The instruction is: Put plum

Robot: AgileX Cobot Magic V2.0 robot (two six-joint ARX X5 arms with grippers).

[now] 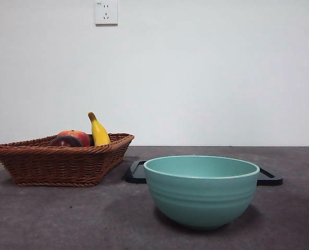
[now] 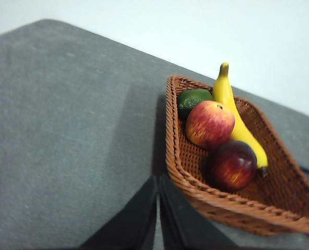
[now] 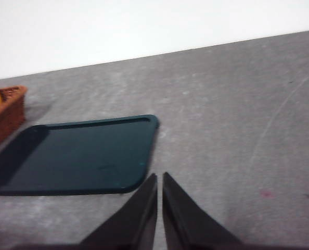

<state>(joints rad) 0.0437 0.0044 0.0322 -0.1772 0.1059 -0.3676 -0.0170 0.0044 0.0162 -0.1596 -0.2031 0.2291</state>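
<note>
Grey table [image 1: 50, 219]; on it wicker basket [image 1: 61, 164]; green bowl [image 1: 201, 192]; dark tray [image 3: 81, 156].

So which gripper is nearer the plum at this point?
Left. The left gripper sits just outside the wicker basket, close to the plum inside it. The right gripper is over by the dark tray, beyond the basket.

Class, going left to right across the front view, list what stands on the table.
Wicker basket holding the plum, the red-orange fruit and the banana → black tray → green bowl.
</note>
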